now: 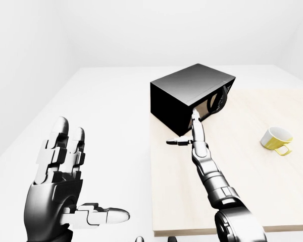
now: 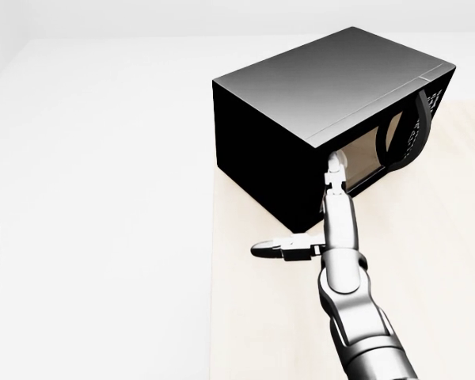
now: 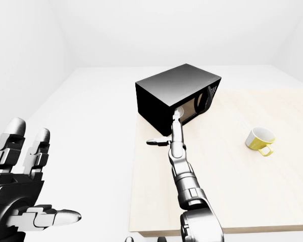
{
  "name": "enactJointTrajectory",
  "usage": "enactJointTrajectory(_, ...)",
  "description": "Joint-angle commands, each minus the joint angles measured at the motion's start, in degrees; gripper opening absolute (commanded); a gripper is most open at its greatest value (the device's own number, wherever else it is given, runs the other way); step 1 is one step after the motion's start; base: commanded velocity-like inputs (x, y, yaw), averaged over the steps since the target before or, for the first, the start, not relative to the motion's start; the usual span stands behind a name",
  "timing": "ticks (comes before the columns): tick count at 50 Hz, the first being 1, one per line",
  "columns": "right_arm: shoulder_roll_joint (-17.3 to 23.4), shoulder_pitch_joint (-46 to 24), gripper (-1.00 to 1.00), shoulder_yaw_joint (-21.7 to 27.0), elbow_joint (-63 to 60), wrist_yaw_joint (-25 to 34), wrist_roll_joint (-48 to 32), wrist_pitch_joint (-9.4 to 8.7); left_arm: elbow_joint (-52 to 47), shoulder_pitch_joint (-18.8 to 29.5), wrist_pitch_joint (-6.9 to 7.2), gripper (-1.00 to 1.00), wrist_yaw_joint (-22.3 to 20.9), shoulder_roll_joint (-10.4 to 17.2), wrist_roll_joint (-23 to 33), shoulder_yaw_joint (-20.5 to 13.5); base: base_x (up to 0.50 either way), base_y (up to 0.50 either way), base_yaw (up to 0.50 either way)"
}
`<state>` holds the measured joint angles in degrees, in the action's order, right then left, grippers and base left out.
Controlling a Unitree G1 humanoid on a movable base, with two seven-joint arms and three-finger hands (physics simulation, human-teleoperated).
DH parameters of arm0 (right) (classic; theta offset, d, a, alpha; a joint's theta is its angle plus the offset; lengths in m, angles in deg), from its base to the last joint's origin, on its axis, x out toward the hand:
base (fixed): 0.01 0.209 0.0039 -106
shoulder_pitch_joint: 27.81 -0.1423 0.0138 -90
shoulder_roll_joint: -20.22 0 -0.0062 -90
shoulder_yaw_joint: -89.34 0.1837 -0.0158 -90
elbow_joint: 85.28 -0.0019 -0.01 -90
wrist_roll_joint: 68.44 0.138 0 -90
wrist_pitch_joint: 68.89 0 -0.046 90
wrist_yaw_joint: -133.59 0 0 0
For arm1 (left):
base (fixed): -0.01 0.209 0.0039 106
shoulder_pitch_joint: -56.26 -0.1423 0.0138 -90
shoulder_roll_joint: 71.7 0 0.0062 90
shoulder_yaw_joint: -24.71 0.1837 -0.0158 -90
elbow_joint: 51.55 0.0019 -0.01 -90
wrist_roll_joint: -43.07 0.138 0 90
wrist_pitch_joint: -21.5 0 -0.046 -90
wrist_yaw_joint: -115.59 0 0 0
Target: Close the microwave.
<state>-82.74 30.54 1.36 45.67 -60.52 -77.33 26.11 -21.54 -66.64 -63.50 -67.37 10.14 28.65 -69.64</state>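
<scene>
The black microwave (image 2: 324,87) stands on the top-left corner of the light wooden table (image 1: 272,191). Its glass door (image 2: 364,158) lies close against the body; I cannot tell whether it is fully shut. My right hand (image 2: 305,214) is open, fingers stretched straight out, with the fingertips (image 2: 333,165) touching the door's left edge and the thumb pointing left. My left hand (image 1: 91,176) is open and empty, raised at the lower left of the left-eye view, off the table.
A yellow mug (image 1: 276,138) stands upright on the table, to the right of the microwave. The table's left edge (image 1: 152,201) runs just left of my right arm. White floor and walls surround the table.
</scene>
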Motion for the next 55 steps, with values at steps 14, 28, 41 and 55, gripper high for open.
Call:
enactJointTrajectory(14, 2.2, 6.7, 1.0, 1.4, -26.1, 2.6, 3.1, -5.97, 0.0, 0.2, 0.0, 1.0, 0.3, 0.4, -0.3, 0.0, 0.01, 0.0, 0.0)
enactJointTrajectory(28, -1.2, 35.1, 1.0, 3.2, -70.5, 10.0, 3.3, -10.0, 0.0, 0.5, 0.0, 1.0, -0.2, -0.4, 0.6, 0.5, 0.0, 0.0, 0.0)
enactJointTrajectory(41, -4.1, 42.6, 1.0, 5.9, -81.5, 14.1, 4.2, -10.0, 0.0, 1.2, 0.0, 1.0, -1.9, -2.5, 2.5, 0.7, 0.0, 0.0, 0.0)
enactJointTrajectory(55, -4.2, 42.7, 1.0, 5.3, -81.4, 14.1, 3.9, -10.0, 0.0, 0.6, 0.0, 1.0, -1.5, -1.6, 1.5, 0.5, 0.0, 0.0, 0.0)
